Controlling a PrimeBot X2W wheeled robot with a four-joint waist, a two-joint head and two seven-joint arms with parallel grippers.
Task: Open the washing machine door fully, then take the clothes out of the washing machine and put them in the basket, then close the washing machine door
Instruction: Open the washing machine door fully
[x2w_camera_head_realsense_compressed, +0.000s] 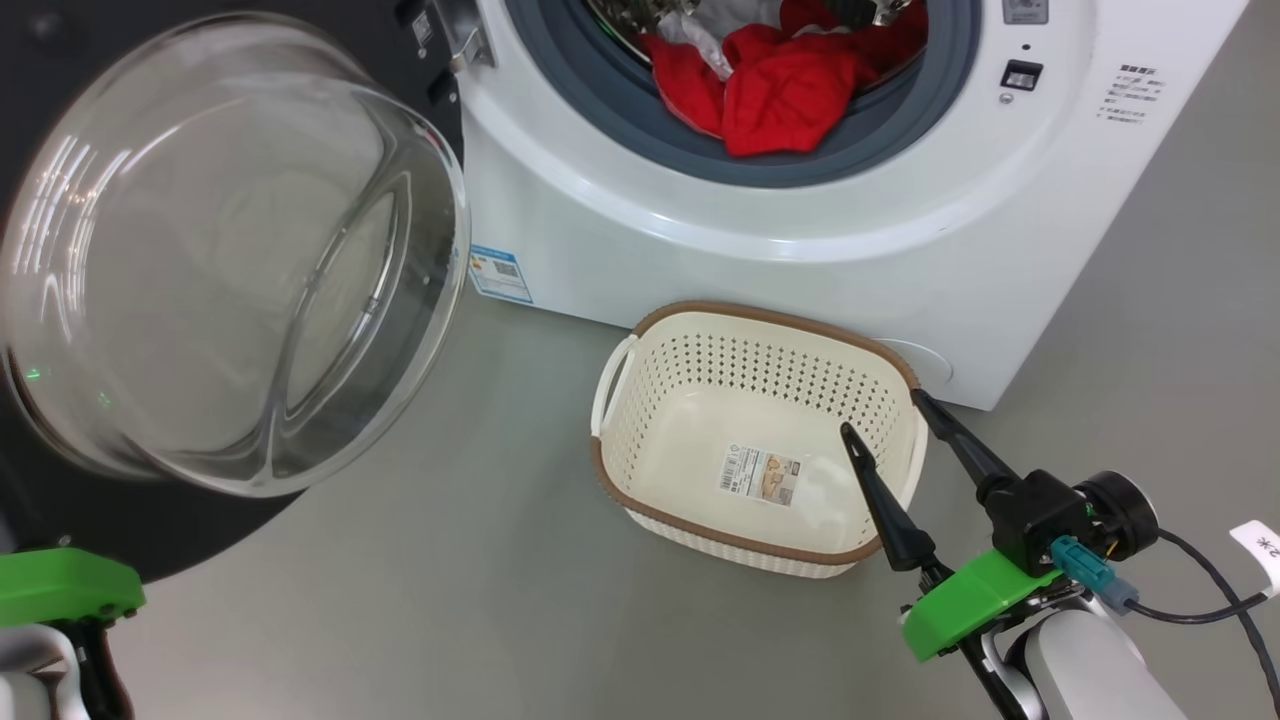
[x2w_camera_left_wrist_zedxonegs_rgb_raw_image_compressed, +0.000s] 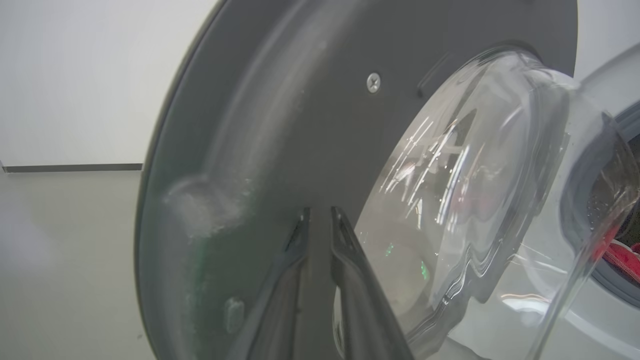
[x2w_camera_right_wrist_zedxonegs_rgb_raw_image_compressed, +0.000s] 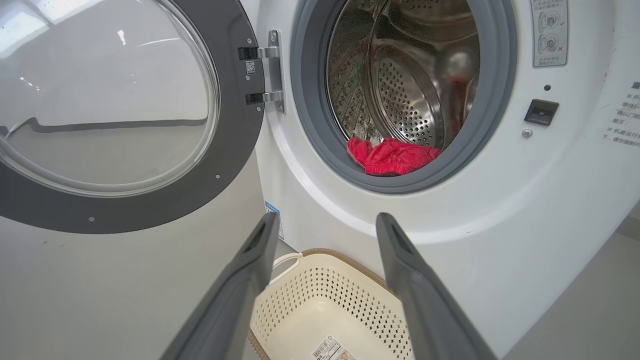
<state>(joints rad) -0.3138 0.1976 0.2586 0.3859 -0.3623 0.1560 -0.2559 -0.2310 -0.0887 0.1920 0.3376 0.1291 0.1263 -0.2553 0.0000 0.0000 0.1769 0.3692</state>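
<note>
The washing machine door (x2w_camera_head_realsense_compressed: 230, 250) is swung wide open at the left, its glass bowl facing me. Red clothes (x2w_camera_head_realsense_compressed: 790, 90) and a white cloth (x2w_camera_head_realsense_compressed: 700, 40) lie at the lip of the washing machine (x2w_camera_head_realsense_compressed: 700, 260) drum. The cream basket (x2w_camera_head_realsense_compressed: 760, 318) stands on the floor in front, with nothing in it but its label. My right gripper (x2w_camera_head_realsense_compressed: 882, 411) hovers open over the basket's right rim, holding nothing. In the left wrist view my left gripper (x2w_camera_left_wrist_zedxonegs_rgb_raw_image_compressed: 320, 212) sits close against the door's dark inner rim (x2w_camera_left_wrist_zedxonegs_rgb_raw_image_compressed: 300, 125), its jaws parted only a little and holding nothing.
Grey floor (x2w_camera_head_realsense_compressed: 450, 600) surrounds the basket. A black cable (x2w_camera_head_realsense_compressed: 1200, 590) trails from my right wrist. The left arm's green wrist mount (x2w_camera_head_realsense_compressed: 60, 585) sits just below the door's lower edge. A white wall (x2w_camera_left_wrist_zedxonegs_rgb_raw_image_compressed: 75, 75) stands beyond the door.
</note>
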